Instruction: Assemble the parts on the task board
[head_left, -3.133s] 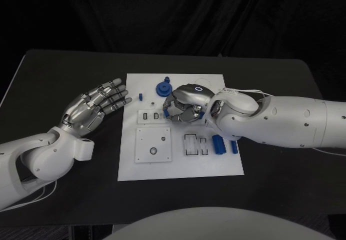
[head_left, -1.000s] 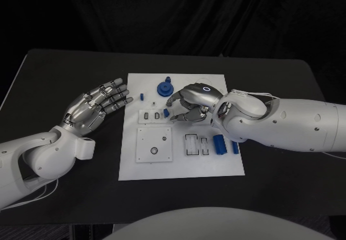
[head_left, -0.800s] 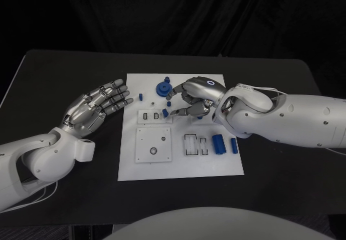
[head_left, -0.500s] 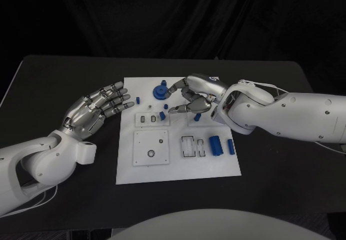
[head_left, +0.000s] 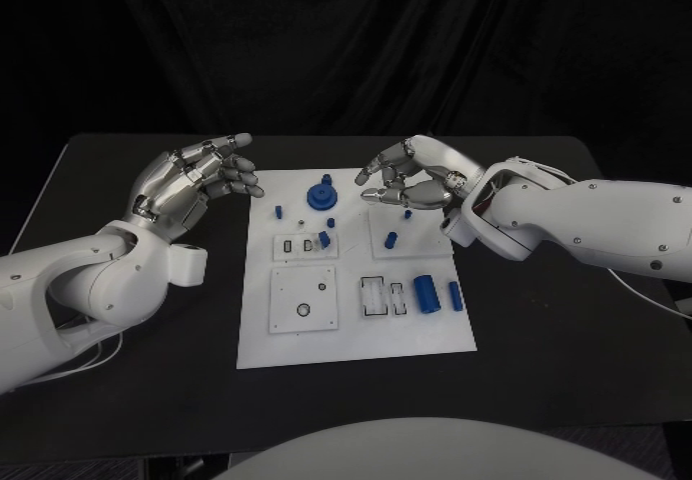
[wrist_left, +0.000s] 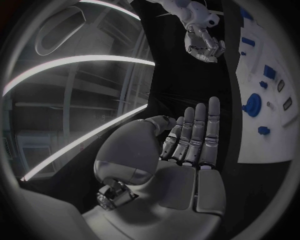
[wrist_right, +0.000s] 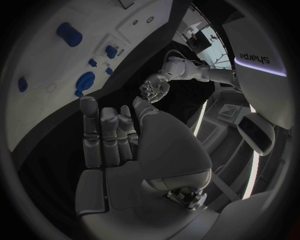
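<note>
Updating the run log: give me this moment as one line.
left hand: open, beside task board | right hand: open, raised over board's far edge | blue parts: on board, none held

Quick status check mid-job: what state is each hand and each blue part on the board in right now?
left hand: raised beside the task board, fingers apart, holding nothing
right hand: over the board's far edge, fingers curled, nothing visibly held
blue gear-shaped part: on the board, untouched
blue cylinder: lying flat on the board
blue bar: lying beside the cylinder
</note>
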